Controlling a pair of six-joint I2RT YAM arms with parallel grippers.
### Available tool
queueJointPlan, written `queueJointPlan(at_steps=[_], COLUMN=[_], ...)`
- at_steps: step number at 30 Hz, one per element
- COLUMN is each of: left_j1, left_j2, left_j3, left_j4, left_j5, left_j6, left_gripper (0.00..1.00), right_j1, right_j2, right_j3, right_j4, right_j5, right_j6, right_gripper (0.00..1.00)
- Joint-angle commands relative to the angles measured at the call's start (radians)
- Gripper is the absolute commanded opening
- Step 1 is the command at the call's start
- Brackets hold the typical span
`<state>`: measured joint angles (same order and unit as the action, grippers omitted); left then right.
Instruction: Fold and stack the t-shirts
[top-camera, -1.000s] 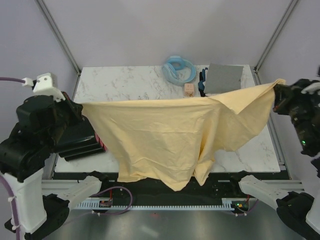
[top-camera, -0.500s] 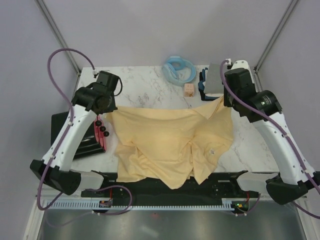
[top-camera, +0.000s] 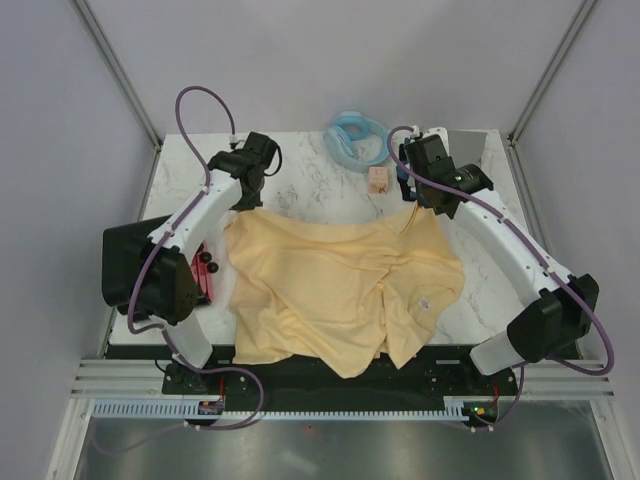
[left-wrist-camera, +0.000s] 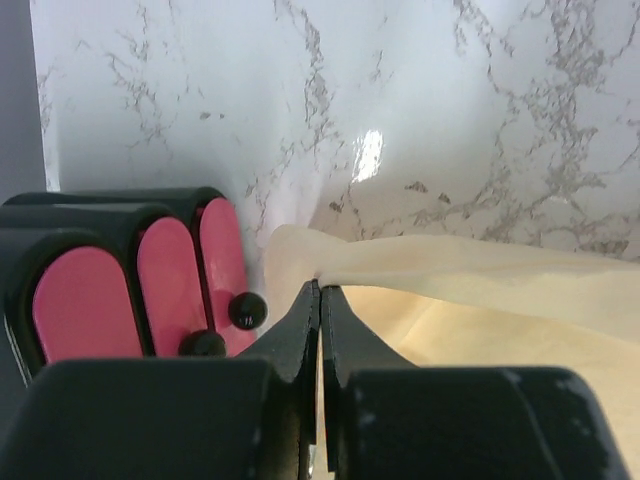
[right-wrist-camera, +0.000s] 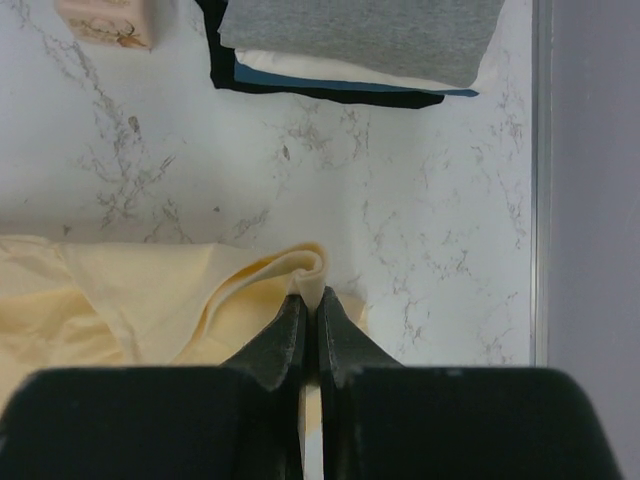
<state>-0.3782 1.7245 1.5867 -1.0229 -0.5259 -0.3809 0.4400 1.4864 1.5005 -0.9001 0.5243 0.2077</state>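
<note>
You have one pale yellow t-shirt (top-camera: 340, 290) lying rumpled across the counter (top-camera: 300, 165), its near hem draped over the near edge. Two claws pinch it: the left claw (left-wrist-camera: 319, 292) on its far-left corner, the right claw (right-wrist-camera: 308, 298) on its far-right corner. At far right, one folded stack (right-wrist-camera: 360, 35) shows four layers: grey, white, blue, black.

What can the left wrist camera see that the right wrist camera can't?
Only the left wrist view shows the black box with pink-red side, right beside the left tool. Only the right wrist view shows the folded stack of t-shirts, grey on top, and a small tan block, both on the table beyond the right tool. Both views show the yellow t-shirt on the marble table, with a shut tool pinching its edge.
</note>
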Motion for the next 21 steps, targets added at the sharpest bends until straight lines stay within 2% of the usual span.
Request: queueJointPlan(at_steps=[1, 9, 21], left_j1=[0.004, 0.022, 0.082], left_j2=[0.085, 0.184, 0.360], left_j3=[0.110, 0.200, 0.375], left_j4=[0.078, 0.115, 0.121], left_j5=[-0.065, -0.059, -0.017], left_j6=[0.043, 0.049, 0.094], left_gripper=[0.02, 0.02, 0.02], right_j1=[-0.049, -0.187, -0.213], right_j2=[0.052, 0.158, 0.339], right_j3=[-0.006, 0.033, 0.155], right_j4=[0.153, 0.233, 0.283], right_j5=[0.052, 0.037, -0.014], right_j6=[-0.039, -0.065, -0.093], right_gripper=[0.00, 0.00, 0.00])
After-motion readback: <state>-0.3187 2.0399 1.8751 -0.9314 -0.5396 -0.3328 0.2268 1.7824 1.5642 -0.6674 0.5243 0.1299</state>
